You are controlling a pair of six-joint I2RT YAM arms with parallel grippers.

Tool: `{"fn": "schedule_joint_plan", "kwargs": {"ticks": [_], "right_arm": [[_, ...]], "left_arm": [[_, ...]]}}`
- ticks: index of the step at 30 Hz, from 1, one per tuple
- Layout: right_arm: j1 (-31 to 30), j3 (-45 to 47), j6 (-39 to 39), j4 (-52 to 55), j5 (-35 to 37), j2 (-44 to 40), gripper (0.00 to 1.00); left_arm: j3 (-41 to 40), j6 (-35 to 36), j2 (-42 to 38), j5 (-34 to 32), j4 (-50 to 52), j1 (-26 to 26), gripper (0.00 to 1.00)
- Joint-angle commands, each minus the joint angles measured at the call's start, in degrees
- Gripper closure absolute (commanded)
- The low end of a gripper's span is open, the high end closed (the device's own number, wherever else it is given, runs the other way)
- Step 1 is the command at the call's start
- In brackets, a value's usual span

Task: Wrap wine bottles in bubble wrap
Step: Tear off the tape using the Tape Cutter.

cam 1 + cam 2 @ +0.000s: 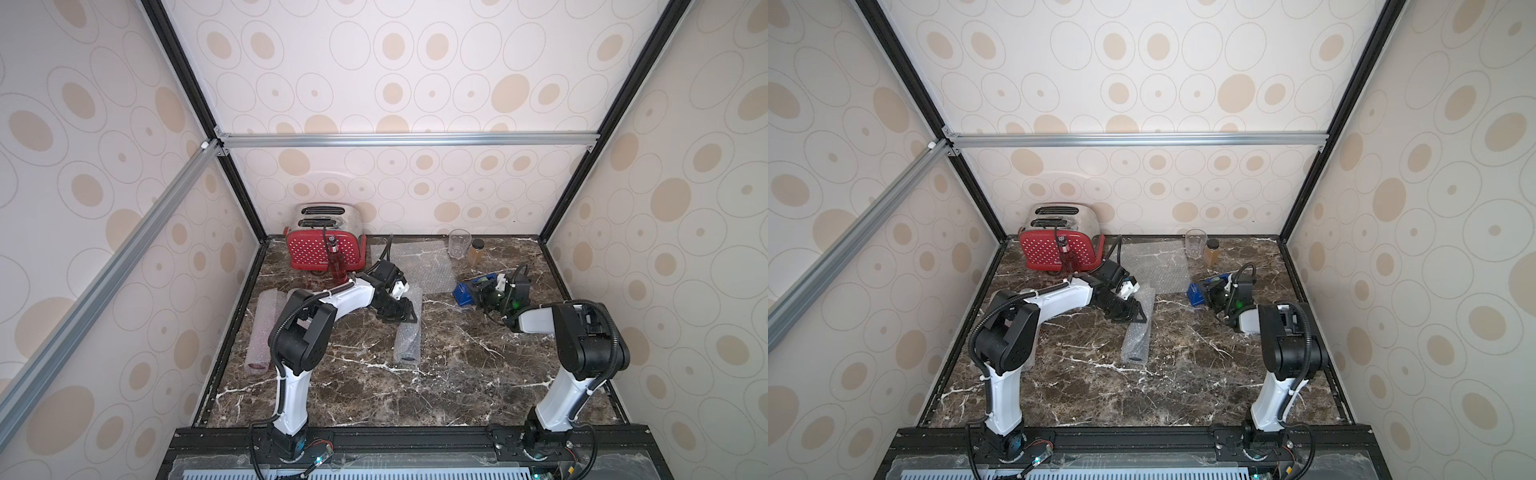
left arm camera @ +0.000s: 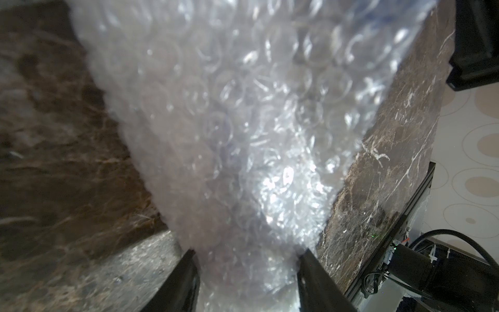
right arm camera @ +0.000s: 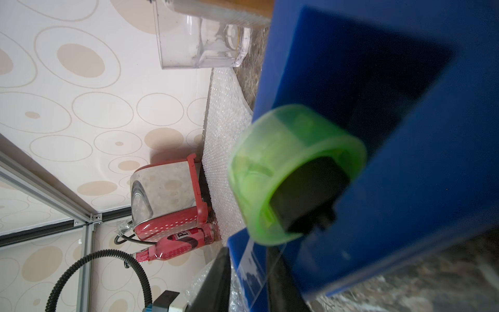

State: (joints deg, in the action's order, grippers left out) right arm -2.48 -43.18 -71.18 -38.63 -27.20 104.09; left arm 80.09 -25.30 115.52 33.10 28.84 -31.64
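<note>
Lying mid-table in a top view, the bubble-wrap roll is held at its far end by the left gripper. Behind stand a toaster, an upright red bottle, a flat bubble-wrap sheet, a drinking glass and an amber jar. The right gripper is at the blue tape dispenser. The left wrist view shows the fingers half-spread, pressed against the roll's sides. In the right wrist view a green tape roll crowds the front. Whether that gripper holds anything cannot be told, and the bottle's label is unreadable.
</note>
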Motion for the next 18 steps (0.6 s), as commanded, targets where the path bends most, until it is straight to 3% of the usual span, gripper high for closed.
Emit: {"fn": "schedule_joint_plan", "kwargs": {"ticks": [1,9,18], "right_arm": [[-0.70,-0.12,-2.21,-1.74,3.59,1.53,0.78],[-0.86,2.13,-2.65,-4.77,6.75,0.21,1.00],[1.66,5.38,-0.95,-1.22,3.60,-7.73,1.00]], "left_arm": [[-2.09,0.60,4.93,-5.86,6.05,-1.24,0.46],[-2.35,0.60,4.70,-6.02,5.96,-1.33,0.46],[-2.77,0.69,4.38,-6.03,5.79,-1.33,0.46]]}}
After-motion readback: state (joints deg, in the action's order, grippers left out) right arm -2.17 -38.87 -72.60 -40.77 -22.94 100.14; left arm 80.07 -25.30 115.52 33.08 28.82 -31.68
